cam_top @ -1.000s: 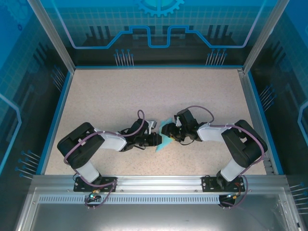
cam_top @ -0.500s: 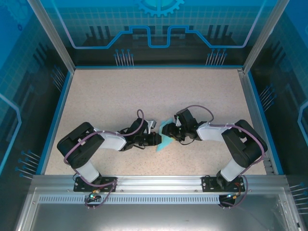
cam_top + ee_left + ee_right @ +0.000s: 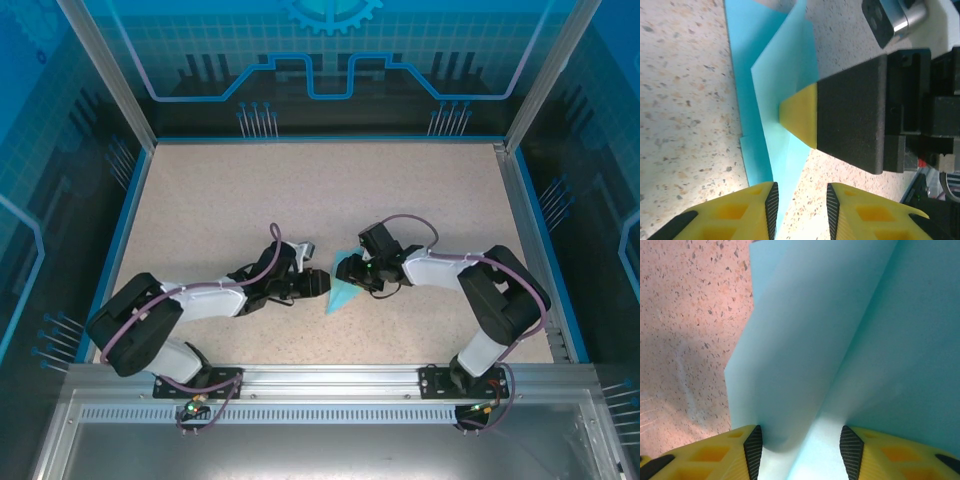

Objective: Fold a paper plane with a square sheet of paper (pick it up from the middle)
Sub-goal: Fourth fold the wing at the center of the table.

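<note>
**A:** Fig. legend, pls. What lies within the blue-rimmed table?

**B:** A speckled bed w/ one light-blue sheet of paper. It lies near the middle, btw. the two arms. It is already folded: wide at the far end, narrowing to a point that faces the near edge, slightly left.

**A:** State of the left gripper?

**B:** Low over the sheet's near tip. Jaws narrowly apart. Table and a sliver of paper are visible thru the gap, and the paper is not clamped. Yellow fingers w/ black pads.

**A:** And the right gripper?

**B:** Over the sheet's far-right part. Jaws moderately wide, and a raised crease of the paper runs up btw. the pads. Whether the pads touch it, can't tell. In the left wrist view, one right finger, black w/ yellow tip, rests its tip on the paper's upper layer.

**A:** Layers?

**B:** Left wrist view: an upper flap over a lower layer, w/ a small step at the left edge. The grippers face each other across the sheet, near but apart.
</note>
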You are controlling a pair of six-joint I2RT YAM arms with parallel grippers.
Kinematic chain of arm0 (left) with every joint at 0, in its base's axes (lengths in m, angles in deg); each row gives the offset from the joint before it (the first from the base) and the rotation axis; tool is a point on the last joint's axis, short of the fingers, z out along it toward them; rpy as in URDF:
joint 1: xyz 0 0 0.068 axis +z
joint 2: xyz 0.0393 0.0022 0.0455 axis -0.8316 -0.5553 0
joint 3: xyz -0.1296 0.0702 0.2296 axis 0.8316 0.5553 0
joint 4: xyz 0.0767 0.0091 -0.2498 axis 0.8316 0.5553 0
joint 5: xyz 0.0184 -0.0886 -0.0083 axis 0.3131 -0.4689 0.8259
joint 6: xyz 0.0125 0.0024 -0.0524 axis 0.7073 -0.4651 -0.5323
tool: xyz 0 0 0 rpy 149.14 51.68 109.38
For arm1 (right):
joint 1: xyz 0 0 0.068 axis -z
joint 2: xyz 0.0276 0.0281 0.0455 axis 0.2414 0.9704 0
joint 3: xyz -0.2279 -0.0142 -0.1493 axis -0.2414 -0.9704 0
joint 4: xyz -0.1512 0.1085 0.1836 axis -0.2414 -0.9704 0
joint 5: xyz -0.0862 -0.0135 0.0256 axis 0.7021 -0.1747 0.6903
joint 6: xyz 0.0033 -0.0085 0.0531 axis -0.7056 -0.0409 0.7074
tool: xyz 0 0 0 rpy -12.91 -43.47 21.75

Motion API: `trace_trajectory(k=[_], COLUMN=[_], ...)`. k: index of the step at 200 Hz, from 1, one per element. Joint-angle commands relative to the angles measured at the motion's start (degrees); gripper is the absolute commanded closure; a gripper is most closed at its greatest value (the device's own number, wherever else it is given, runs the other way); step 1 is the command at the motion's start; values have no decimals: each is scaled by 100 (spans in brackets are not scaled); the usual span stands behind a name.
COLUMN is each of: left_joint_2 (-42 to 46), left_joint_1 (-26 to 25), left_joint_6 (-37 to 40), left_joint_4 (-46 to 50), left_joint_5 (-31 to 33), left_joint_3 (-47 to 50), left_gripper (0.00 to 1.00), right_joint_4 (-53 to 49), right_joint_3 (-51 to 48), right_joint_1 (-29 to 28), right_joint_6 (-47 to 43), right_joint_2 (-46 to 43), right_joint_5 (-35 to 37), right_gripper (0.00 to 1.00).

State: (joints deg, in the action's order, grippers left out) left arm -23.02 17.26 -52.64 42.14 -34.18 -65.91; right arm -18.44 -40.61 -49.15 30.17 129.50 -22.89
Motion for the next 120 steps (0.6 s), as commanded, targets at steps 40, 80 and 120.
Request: trace_trajectory(k=[40,80,120], left_joint_2=[-306,-618,-767], left_joint_1=[51,77,77], left_joint_6=[-225,-348,-367], left_joint_4=[92,87,123], left_joint_5=[-92,-268,-298], left_joint_3=[-229,-495,-627], left_gripper=[71,79,80], right_joint_4=[-841,-972,-1153], right_joint_3=[-31,7,129], right_joint_1=[-55,-59,-54], right_joint_6=[-37,-85,-165], right_joint_2=[394,543,679], right_joint_5=[655,586,541], right_gripper=[52,57,56])
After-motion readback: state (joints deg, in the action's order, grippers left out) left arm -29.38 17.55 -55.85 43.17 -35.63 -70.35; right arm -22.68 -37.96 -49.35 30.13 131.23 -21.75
